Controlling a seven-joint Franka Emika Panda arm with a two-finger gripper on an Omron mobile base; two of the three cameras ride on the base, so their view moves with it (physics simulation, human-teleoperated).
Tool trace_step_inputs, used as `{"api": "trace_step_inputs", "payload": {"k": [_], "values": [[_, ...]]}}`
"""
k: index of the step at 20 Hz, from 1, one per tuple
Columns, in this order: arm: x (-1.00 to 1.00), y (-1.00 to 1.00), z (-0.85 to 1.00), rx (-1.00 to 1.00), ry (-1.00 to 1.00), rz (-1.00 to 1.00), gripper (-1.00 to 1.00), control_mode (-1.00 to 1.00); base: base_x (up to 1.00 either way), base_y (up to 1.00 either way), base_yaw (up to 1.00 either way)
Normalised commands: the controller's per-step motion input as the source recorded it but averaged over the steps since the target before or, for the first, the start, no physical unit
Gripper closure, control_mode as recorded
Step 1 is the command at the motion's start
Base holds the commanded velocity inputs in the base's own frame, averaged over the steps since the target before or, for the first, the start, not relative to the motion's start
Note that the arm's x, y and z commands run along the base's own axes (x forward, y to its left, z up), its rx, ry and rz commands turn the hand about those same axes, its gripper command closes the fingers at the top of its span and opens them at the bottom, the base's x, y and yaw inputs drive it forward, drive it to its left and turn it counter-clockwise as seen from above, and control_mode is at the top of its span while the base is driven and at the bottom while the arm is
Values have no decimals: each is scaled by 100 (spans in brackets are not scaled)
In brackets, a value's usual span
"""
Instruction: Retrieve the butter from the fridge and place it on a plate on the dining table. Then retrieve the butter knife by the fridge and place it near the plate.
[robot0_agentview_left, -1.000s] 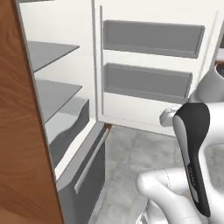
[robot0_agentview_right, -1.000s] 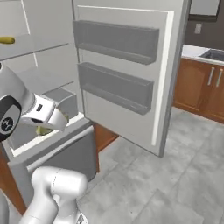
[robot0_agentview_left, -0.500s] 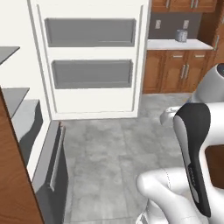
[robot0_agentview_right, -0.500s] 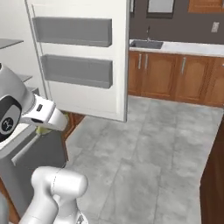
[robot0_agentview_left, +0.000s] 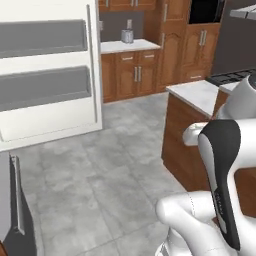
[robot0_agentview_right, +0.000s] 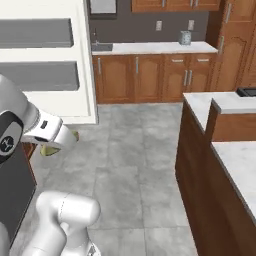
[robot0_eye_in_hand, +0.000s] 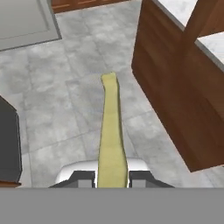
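The fingers (robot0_eye_in_hand: 112, 178) are clenched on the near end of the butter (robot0_eye_in_hand: 111, 131), a slim, light, probably soft and slippery stick jutting forward above the grey floor (robot0_eye_in_hand: 65, 100), best gripped gently across its sides.

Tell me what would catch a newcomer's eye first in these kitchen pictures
In the hand view, the yellowish butter stands out, a long stick clamped in the claw and pointing out over the grey tiled floor. Behind it in both base views, the fridge door hangs wide open on the left, showing its white inside and two grey door shelves. Wooden cabinets line the back wall.
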Motion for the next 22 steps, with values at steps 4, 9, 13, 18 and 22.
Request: {"api": "trace_step_inputs", "payload": {"k": [4,9,13,18,22], "values": [[0,0,0,0,0,0,100,100,-31,-4,-55],[0,0,0,0,0,0,100,100,-34,-3,-56],[0,0,0,0,0,0,100,100,-44,-6,-55],[0,0,0,0,0,0,100,100,-32,-29,-36],[0,0,0,0,0,0,100,100,-2,-68,-5]]}}
